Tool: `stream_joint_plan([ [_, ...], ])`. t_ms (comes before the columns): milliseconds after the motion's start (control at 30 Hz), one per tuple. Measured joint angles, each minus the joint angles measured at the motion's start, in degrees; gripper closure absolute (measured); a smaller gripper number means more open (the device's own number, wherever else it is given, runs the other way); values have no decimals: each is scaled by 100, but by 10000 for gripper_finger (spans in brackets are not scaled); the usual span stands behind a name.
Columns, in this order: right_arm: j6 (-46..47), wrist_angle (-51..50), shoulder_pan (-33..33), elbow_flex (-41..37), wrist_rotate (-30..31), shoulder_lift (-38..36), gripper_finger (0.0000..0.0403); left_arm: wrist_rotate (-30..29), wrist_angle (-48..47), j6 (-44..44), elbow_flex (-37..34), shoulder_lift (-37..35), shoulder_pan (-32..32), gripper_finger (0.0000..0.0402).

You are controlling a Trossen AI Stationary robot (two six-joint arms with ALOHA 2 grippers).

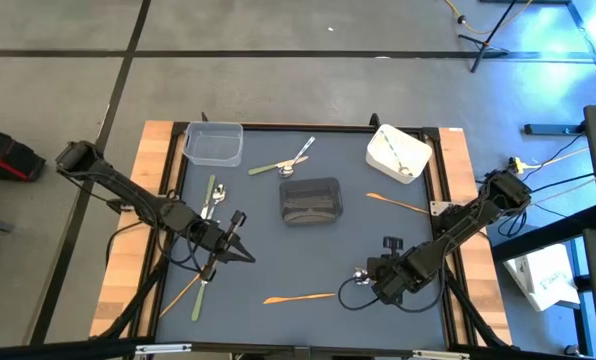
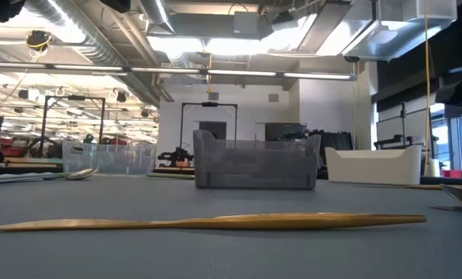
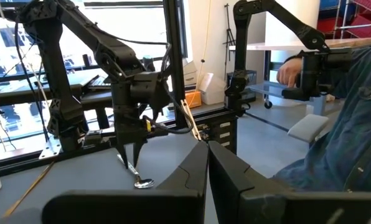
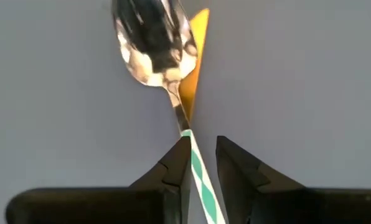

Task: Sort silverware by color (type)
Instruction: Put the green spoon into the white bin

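Observation:
My right gripper [image 1: 362,274] is near the table's front right, pointing down and part open over a spoon [image 4: 154,43] with a shiny silver bowl and a green-and-white striped handle. An orange utensil [image 1: 298,297] lies flat on the mat, its tip [image 4: 197,56] showing behind the spoon's bowl. The left wrist view shows the same gripper [image 3: 128,155] with the spoon's bowl [image 3: 143,183]. My left gripper [image 1: 246,252] hovers level at the left, shut and touching nothing. More silverware lies on the mat: orange [image 1: 398,203], green [image 1: 200,295] and silver [image 1: 296,158]. My right gripper has its two fingers open over the spoon's striped handle [image 4: 195,163], coming from above and pointing down. The spoon is below the fingers. Whether the bowl touches the mat, I cannot tell.
A dark grey container [image 1: 310,200] stands mid-table, a clear one [image 1: 214,143] at the far left, a white one [image 1: 398,152] at the far right. Green and silver pieces [image 1: 210,200] lie by my left arm. A person's sleeve [image 3: 353,124] shows beyond the table.

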Motion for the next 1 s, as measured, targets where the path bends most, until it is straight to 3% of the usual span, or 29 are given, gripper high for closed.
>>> stream_joint_plan([
  [733, -107, 642, 7, -561, -258, -18, 336, 0, -2, -11, -2, 0, 2, 393],
  [1000, -161, 658, 4, -563, -300, -18, 395, 0, -2, -11, -2, -2, 2, 393],
])
